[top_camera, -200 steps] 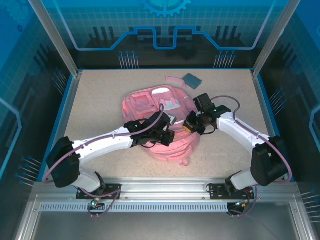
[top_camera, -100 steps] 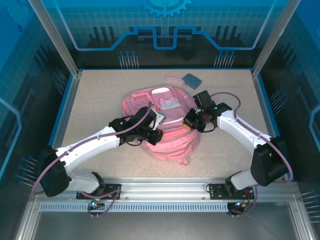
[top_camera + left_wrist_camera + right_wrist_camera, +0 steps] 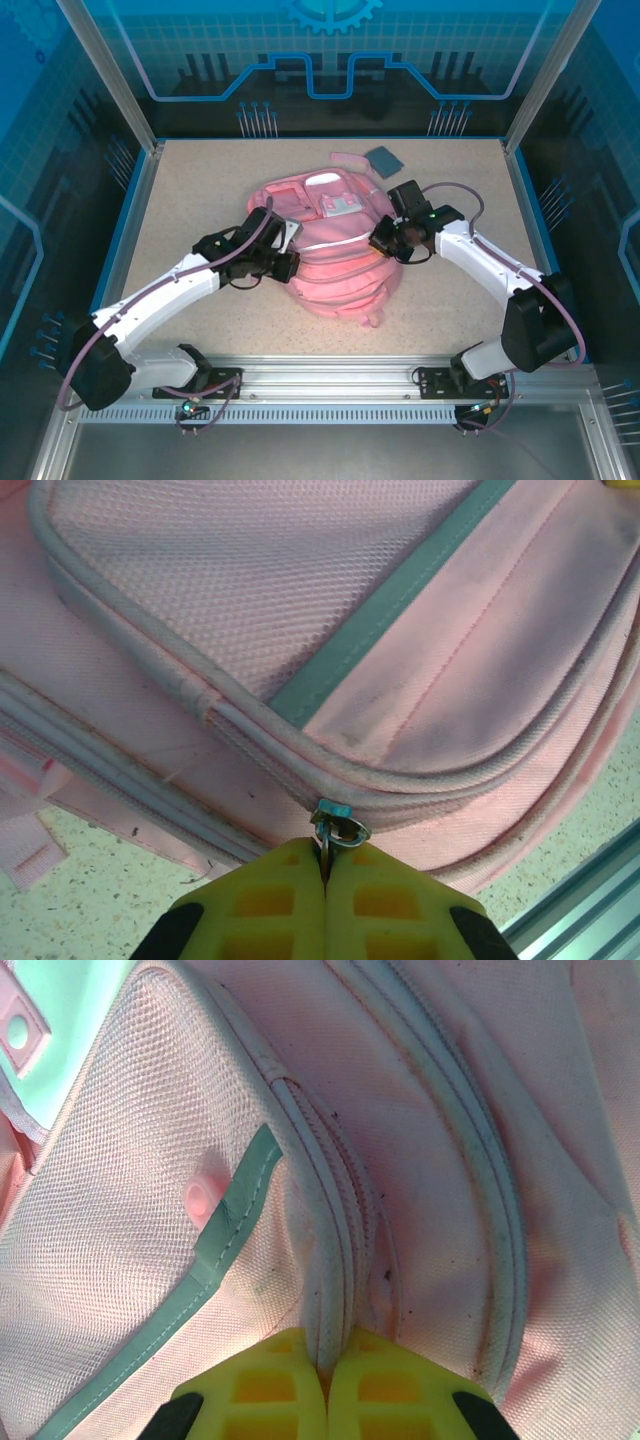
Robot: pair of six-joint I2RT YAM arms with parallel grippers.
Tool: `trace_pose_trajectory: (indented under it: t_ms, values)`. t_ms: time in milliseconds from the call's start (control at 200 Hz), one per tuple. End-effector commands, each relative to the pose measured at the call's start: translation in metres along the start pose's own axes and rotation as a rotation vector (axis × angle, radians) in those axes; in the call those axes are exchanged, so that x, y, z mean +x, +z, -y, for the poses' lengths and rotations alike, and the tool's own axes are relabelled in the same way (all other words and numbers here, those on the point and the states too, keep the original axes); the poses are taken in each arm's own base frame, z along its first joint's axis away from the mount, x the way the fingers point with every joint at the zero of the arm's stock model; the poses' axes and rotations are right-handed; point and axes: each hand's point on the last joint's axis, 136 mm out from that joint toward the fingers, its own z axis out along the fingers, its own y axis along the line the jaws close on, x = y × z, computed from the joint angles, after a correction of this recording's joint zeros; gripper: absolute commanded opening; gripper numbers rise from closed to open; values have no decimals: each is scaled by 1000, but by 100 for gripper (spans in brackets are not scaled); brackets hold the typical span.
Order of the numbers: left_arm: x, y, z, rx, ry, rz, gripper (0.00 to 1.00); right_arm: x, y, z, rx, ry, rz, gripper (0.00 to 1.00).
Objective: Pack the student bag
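Across one student bag, left tool pinches one zip pull, right tool pinches its seam.

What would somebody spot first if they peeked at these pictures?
The big pink student bag lying in the middle of the speckled table grabs the eye first. At its left side the yellow left gripper pinches a tiny metal zipper pull. At its right side the right gripper is shut on a seam of the bag.
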Motion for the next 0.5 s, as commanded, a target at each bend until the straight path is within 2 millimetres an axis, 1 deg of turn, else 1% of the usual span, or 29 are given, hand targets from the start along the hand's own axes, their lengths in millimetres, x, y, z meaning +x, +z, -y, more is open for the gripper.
trace_pose_trajectory:
  t_ms: [0, 105, 200, 250, 345, 410, 495]
  values:
    - [-5, -7, -37, -143, -59, 31, 0, -16, -1, 25, 99, -11, 68, 0]
    - [-23, -1, -48, -159, -83, 52, 0, -14, -1, 19, 92, -39, 60, 0]
    - [-33, 5, -56, -168, -66, 44, 0, -12, -2, 18, 95, -58, 56, 0]
    - [-37, 6, -57, -161, -23, 39, 0, -12, -3, 18, 95, -64, 61, 0]
    - [-42, 9, -56, -94, 32, 12, 0, -12, -3, 17, 92, -79, 58, 0]
    - [-49, 10, -57, -75, 40, 1, 0, -11, -1, 12, 79, -97, 44, 0]
    - [-54, 17, -63, -94, 60, -19, 0, -9, 1, 5, 69, -126, 24, 0]
